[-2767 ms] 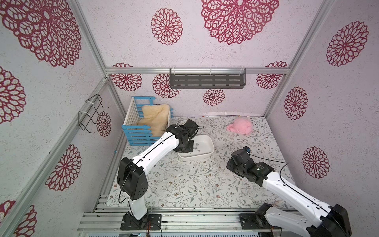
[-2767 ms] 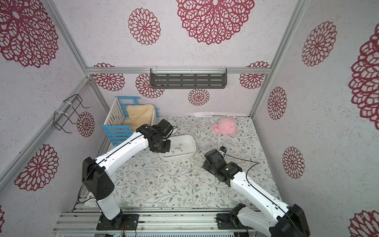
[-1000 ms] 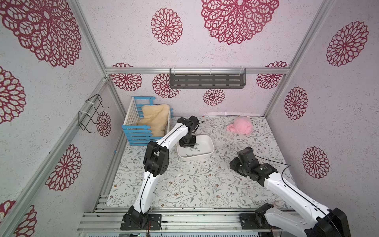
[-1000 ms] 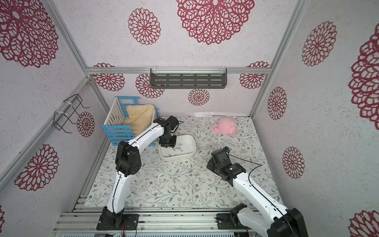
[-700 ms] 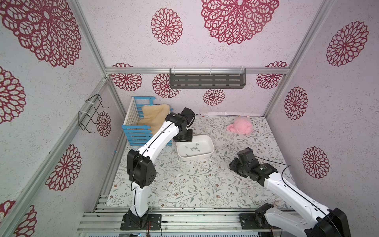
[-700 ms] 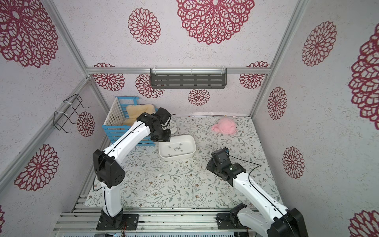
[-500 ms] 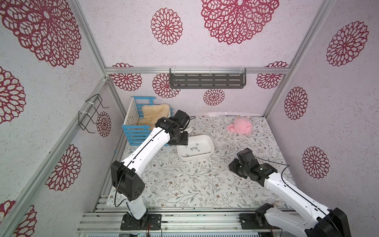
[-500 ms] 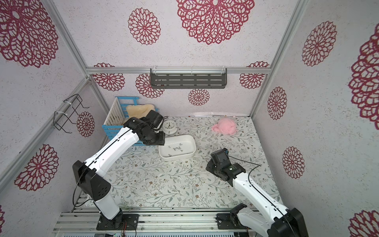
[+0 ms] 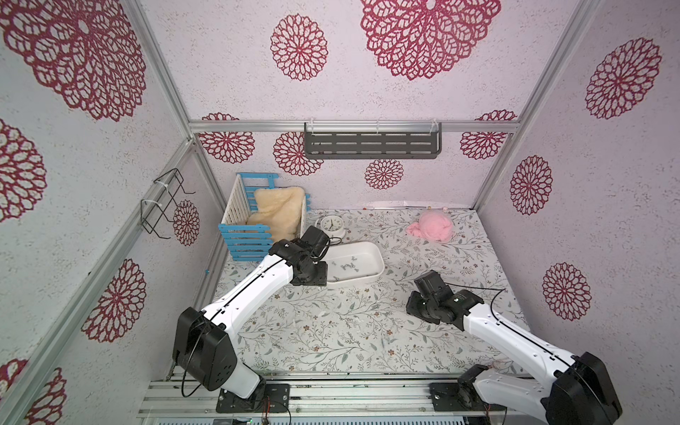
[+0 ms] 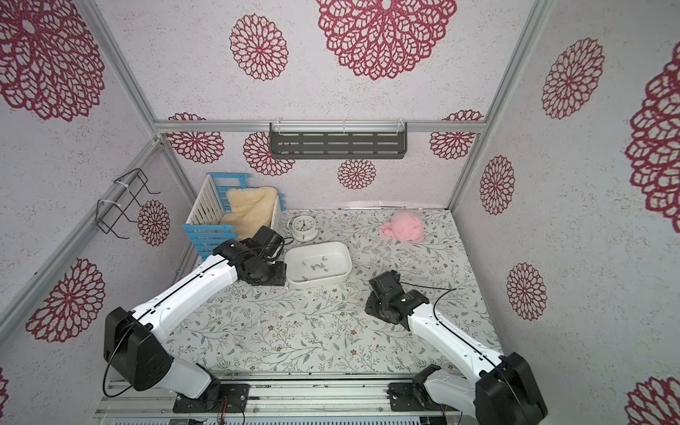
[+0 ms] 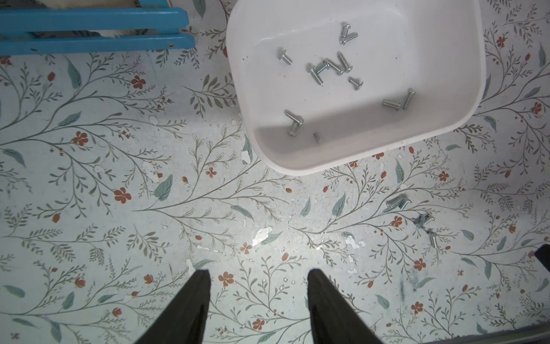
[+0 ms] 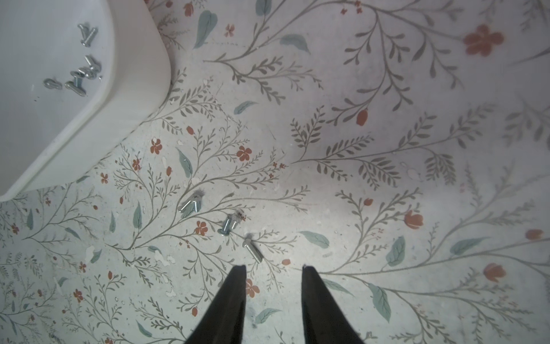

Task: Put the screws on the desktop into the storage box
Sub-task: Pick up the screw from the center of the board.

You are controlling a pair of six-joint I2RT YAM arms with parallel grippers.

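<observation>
Most screws (image 11: 327, 67) lie in the storage box (image 11: 357, 149), roughly a dozen scattered on its floor. Leftover screws (image 12: 227, 226), a handful in three small clumps, lie on the desktop (image 11: 148, 208) near one box corner. Right gripper (image 12: 273, 267) hovers just short of the nearest one, jaws narrowly apart, empty. Left gripper (image 11: 259, 272) wider apart, empty, beside the box. Judged mostly done, few picks left.
</observation>
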